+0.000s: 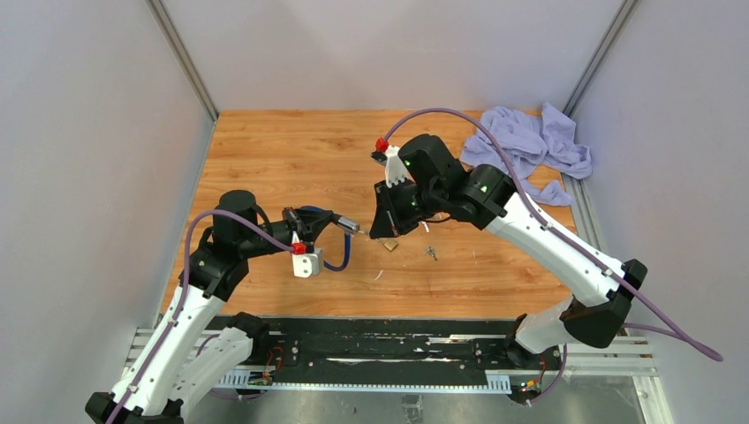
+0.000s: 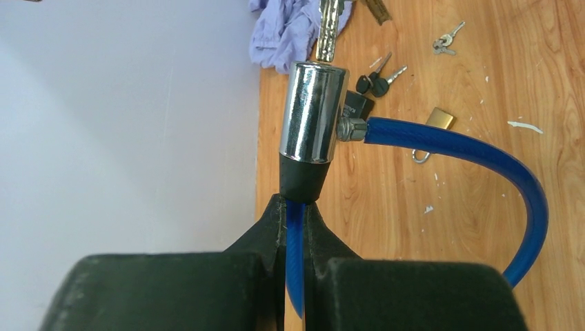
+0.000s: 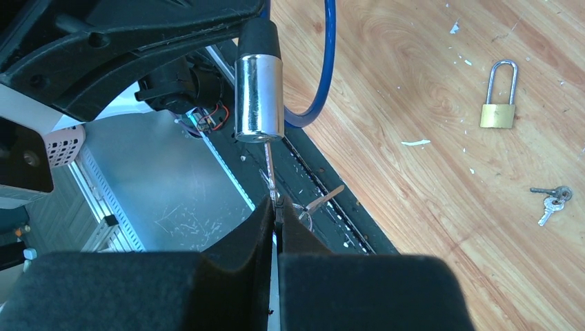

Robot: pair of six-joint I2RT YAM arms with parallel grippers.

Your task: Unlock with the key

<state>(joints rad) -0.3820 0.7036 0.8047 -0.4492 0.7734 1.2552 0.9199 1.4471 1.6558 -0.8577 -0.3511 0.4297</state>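
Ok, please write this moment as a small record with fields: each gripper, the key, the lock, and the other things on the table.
left gripper: shut on the blue cable, just below the chrome lock cylinder
right gripper: shut on a key
key: tip at the cylinder's end face, seemingly entered
cable end: plugged into the cylinder's side
wooden table: brass padlock; small key bunch near it, apart; black-headed keys; lavender cloth at the far right corner

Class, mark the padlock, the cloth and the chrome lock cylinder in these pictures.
padlock [image 3: 497,116]: right wrist view, on its brass body.
cloth [image 1: 528,141]: top view, on its crumpled middle.
lock cylinder [image 2: 314,114]: left wrist view, on its chrome side.
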